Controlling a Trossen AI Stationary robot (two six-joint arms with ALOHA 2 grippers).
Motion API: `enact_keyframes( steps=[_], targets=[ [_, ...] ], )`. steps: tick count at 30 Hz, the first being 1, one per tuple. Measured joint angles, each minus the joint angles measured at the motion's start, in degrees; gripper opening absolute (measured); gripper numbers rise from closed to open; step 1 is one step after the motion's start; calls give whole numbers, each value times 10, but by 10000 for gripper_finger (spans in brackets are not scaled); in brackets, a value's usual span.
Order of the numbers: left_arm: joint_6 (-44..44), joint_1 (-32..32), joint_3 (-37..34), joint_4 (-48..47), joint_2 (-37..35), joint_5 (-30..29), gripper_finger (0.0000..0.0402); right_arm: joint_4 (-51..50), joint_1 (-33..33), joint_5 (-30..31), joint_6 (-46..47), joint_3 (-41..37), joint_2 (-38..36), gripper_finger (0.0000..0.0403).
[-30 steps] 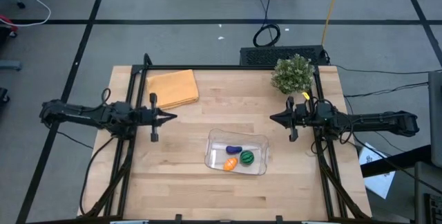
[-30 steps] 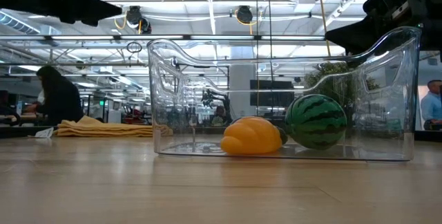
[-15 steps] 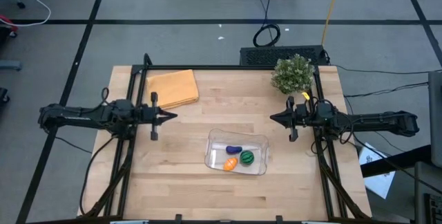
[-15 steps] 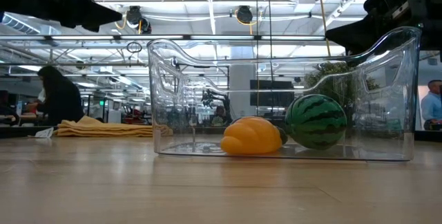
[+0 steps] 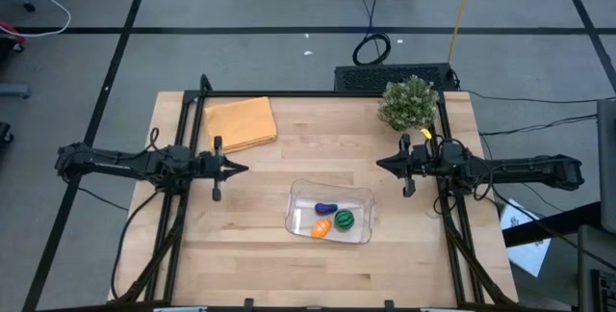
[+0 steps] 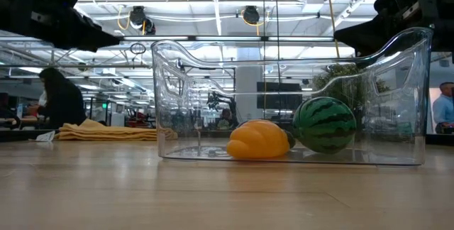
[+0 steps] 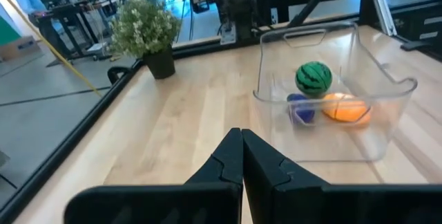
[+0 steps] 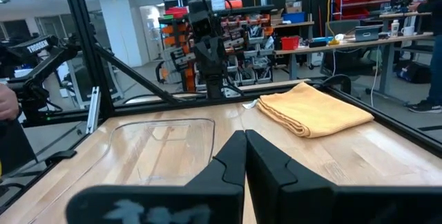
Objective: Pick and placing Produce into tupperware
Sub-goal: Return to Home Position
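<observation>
Off to the left of the tupperware [image 5: 358,195], the left gripper [image 5: 242,168] hangs over the table [image 5: 289,283]. Its arm is stretched out flat and points toward the bin, and its fingers are pressed together with nothing between them. The right gripper [image 5: 381,166] mirrors it on the bin's right side, a bit behind it, also closed up and empty.

All three toys sit inside the tupperware: the purple piece [image 5: 326,207] at the back, the green striped ball [image 5: 344,220] just beside it, and the orange piece [image 5: 321,227] touching the ball.

Compared to a second ago, the left arm has shifted slightly toward the near edge. The right arm and the toys haven't budged. The cloth [image 5: 241,122] and the plant [image 5: 407,103] are well behind the bin.
</observation>
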Motion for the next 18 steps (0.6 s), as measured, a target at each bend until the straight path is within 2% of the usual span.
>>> enact_keyframes(
  steps=[18],
  targets=[
    [11,0,-44,4,-65,7,0,-2,0,-2,-1,0,0,0]
  ],
)
